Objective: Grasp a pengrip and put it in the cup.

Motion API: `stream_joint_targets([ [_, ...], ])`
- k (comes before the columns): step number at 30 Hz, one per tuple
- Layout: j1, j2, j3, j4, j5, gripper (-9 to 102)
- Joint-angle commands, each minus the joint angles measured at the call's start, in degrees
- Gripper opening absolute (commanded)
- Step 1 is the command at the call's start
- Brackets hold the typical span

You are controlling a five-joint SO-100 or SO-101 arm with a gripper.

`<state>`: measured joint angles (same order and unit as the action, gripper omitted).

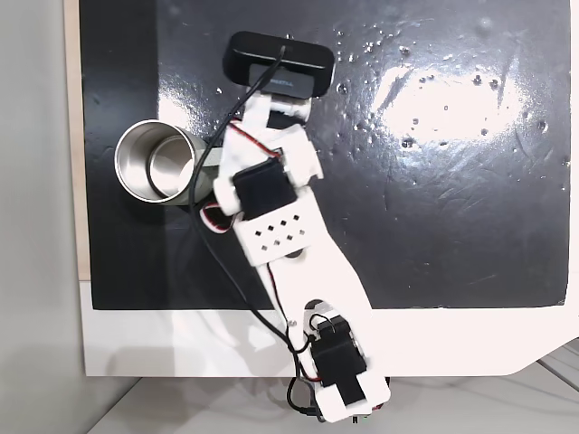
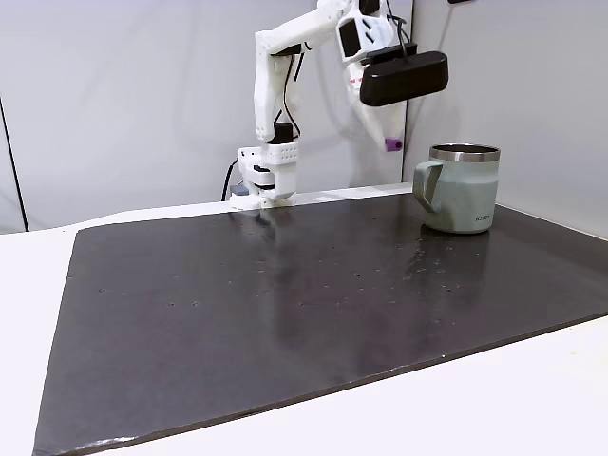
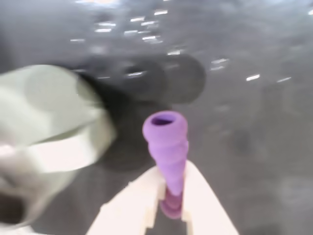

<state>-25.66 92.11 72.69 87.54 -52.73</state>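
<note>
One cup (image 2: pixel 463 187) stands on the black mat (image 2: pixel 285 294), near the mat's right edge in the side fixed view, toward its far right corner. One pengrip (image 3: pixel 167 147) is in the air, clamped between the two white fingers (image 3: pixel 203 200) of the gripper (image 3: pixel 171 208), so the jaws are closed on it. In the side view the pengrip (image 2: pixel 392 144) hangs high, to the left of the cup's rim and apart from it. The middle and the near part of the mat lie open. One arm (image 1: pixel 289 235) reaches over the mat.
</note>
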Motion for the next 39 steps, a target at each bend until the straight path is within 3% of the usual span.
stream_joint_targets([
  [1, -5.9, -1.4, -10.6, 2.0, 10.9, 0],
  [6, -11.1, -8.0, -24.3, 6.3, 21.6, 0],
  [14, -17.7, -25.2, -52.5, 16.9, 30.2, 0],
  [28, -22.6, -29.2, -55.7, 17.1, 33.9, 1],
  [33, -22.7, -27.4, -54.4, 17.2, 33.9, 20],
  [39, -22.6, -25.3, -51.3, 17.2, 33.7, 21],
])
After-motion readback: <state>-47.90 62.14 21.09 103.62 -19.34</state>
